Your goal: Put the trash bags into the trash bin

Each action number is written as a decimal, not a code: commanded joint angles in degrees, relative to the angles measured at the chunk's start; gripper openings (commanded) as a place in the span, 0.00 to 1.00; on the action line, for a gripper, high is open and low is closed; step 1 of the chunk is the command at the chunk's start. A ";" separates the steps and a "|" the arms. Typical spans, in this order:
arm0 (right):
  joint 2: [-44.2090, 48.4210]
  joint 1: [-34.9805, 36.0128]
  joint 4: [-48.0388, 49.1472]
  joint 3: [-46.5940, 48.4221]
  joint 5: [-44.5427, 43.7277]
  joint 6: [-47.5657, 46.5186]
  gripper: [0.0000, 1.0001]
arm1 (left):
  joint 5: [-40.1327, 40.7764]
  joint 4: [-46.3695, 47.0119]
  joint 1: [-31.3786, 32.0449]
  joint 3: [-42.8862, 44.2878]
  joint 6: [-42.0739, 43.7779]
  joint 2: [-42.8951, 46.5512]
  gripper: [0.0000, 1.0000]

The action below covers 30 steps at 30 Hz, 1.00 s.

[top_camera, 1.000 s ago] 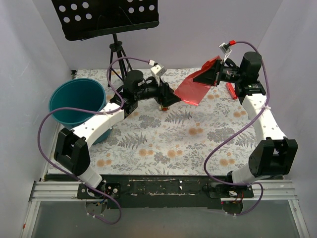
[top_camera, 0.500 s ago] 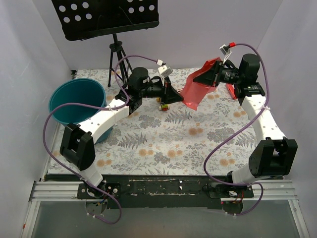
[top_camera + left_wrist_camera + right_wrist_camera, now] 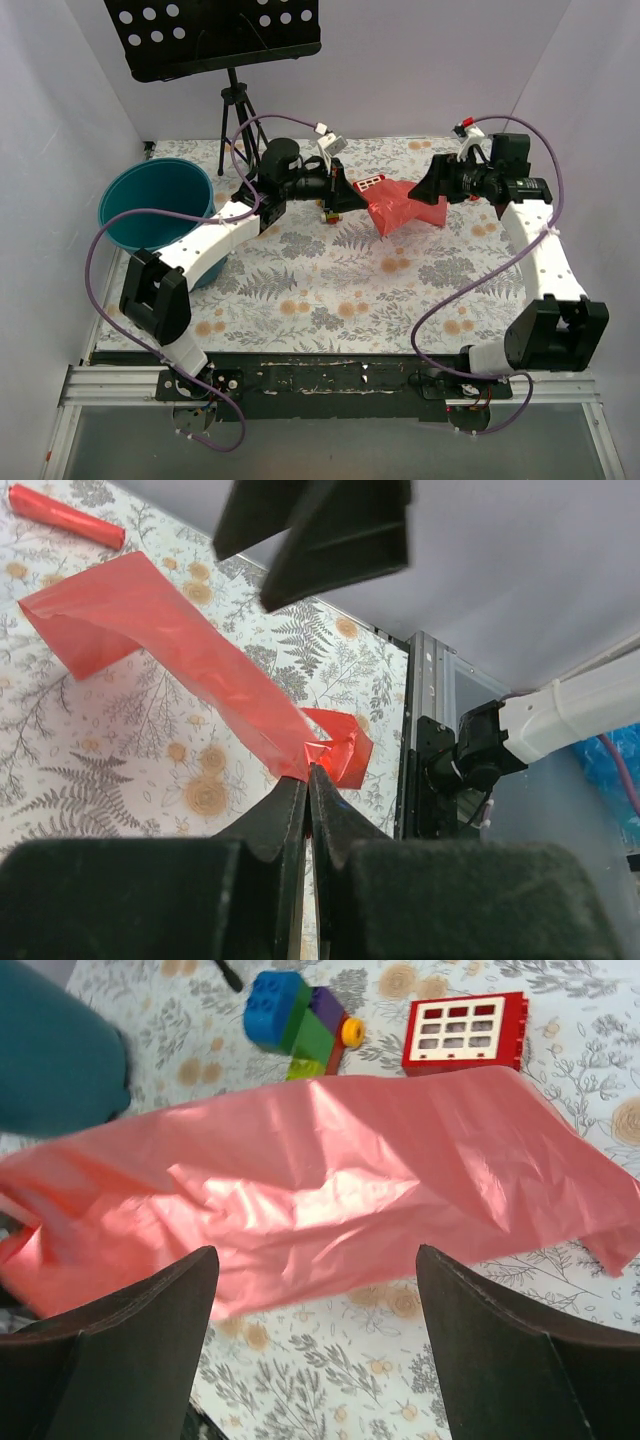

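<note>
On the flowered counter (image 3: 330, 300), the teal bin (image 3: 150, 215) stands at the left edge beside the left arm, well apart from the bag (image 3: 400, 205). Farther in, the left end effector (image 3: 310, 775) has its jaws pressed together on a crumpled corner of the bag. From that pinch the thin red film stretches rightward. It sags toward the counter below the right end effector (image 3: 315, 1260), whose fingers (image 3: 140, 1350) stand wide apart and touch nothing. Just beyond the bag lie a flat red box with white squares (image 3: 465, 1030) and a cluster of coloured toy blocks (image 3: 300, 1015). A black music stand (image 3: 215, 35) rises at the back.
</note>
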<state>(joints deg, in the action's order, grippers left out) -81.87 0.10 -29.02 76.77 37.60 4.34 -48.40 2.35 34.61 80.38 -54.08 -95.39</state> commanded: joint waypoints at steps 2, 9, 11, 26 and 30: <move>14.25 0.52 -2.66 -3.10 11.23 -15.58 0.88 | 4.71 3.18 -0.42 -4.08 -5.41 5.48 0.00; 17.63 5.33 10.91 -12.70 18.47 -9.96 0.93 | 4.29 5.73 -0.86 -4.88 -6.56 7.06 0.00; 16.04 8.06 10.99 -12.18 16.90 -12.76 0.93 | 2.45 5.30 -1.21 -4.44 -5.86 7.33 0.00; 8.13 13.35 21.79 -9.80 20.56 -7.62 0.97 | -0.20 0.64 -1.48 -4.79 2.93 11.20 0.00; 6.90 14.75 30.75 -11.55 26.11 2.41 0.97 | 0.32 0.11 -1.48 -4.79 3.90 10.93 0.00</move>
<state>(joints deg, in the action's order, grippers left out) -74.04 13.39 -10.02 65.23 57.01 -3.31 -47.70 4.23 33.26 75.48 -52.90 -86.37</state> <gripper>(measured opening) 0.971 0.009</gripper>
